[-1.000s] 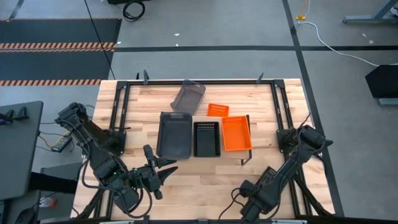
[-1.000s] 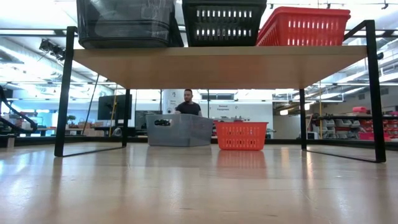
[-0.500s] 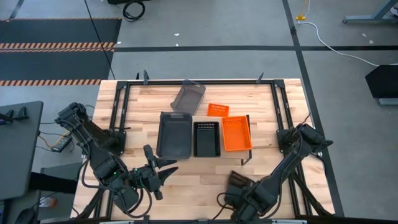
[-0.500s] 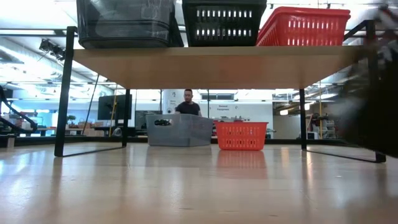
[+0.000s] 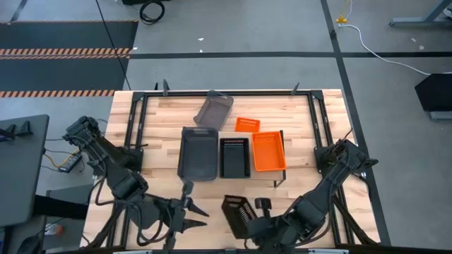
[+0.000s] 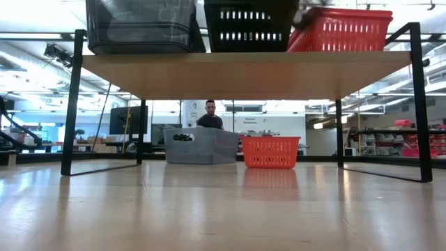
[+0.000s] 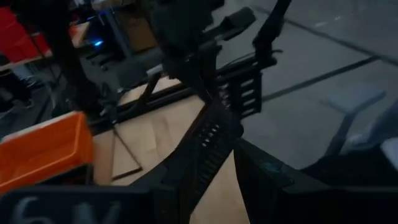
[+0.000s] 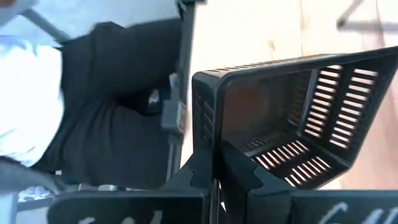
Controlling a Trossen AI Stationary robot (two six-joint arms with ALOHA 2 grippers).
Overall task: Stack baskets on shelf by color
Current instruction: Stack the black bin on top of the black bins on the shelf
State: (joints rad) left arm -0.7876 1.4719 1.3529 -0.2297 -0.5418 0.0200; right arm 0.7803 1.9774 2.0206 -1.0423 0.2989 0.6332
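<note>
Shelf [image 5: 233, 173] already has grey, black and orange stacks, my right gripper [image 8: 214, 186] is clamped on another black basket [image 5: 238, 212] near the table's front edge, left gripper [image 5: 185, 212] partly open and empty, and two baskets by the back edge are left.

No legible text is showing anywhere. A far wall sign [image 6: 254, 120] behind the person in the low view is appearing only as a blur; pale marks on the wrist-view gripper housings are reading as nothing.
</note>
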